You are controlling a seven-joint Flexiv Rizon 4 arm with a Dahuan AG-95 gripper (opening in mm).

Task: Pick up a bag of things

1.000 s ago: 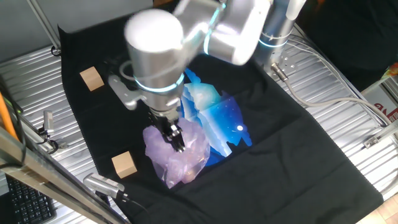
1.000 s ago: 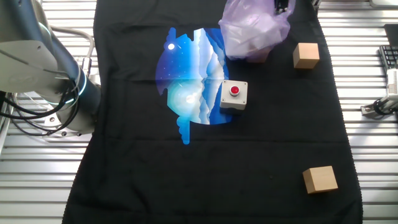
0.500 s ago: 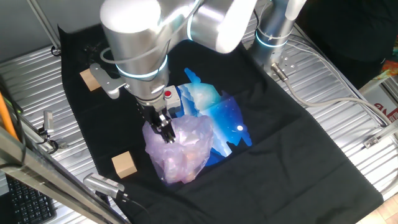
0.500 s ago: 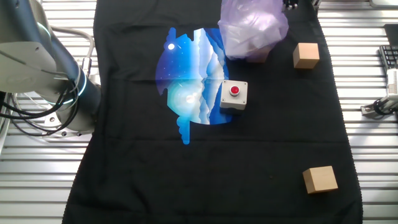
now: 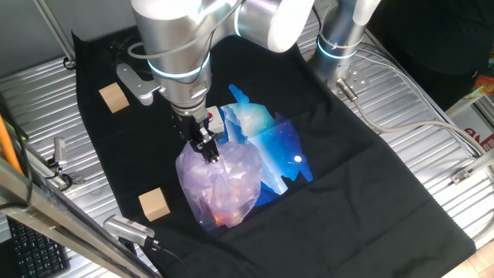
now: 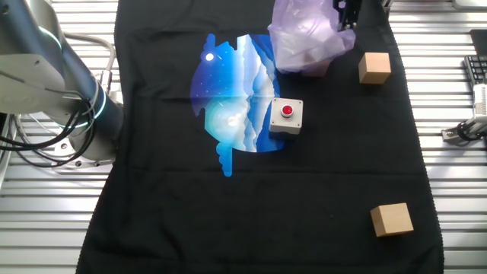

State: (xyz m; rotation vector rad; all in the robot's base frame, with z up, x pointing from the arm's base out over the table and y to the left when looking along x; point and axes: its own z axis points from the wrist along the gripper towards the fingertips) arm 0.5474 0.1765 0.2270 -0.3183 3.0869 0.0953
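Bag of things [image 5: 220, 185] is sitting on the black cloth [image 5: 370, 177], pale purple, crinkly and translucent, bulging, with orange-pink contents glowing through near its lower end; its right edge is overlapping the flat blue-and-white printed sheet in one fixed view. In the other fixed view it is lying at the top edge of the frame, near a wooden cube [image 6: 374, 67] and a little above the grey box with a red button [image 6: 286, 116]. Gripper [image 5: 208, 150] is pointing down into the top of the bag, fingers appearing nearly closed and pinching a fold of film there, though the frames are too coarse to confirm the grip. Judging by the slack wrinkles, the film is behaving as thin, soft and slippery, so the load is probably light but loose, likely to sag and swing below any hold. Best hold is looking like the gathered plastic at the top, where several layers are bunching; a single layer may slide out or tear. Contents are not identifiable. A second cube [image 5: 154, 204] is sitting well away from the bag, not touching.
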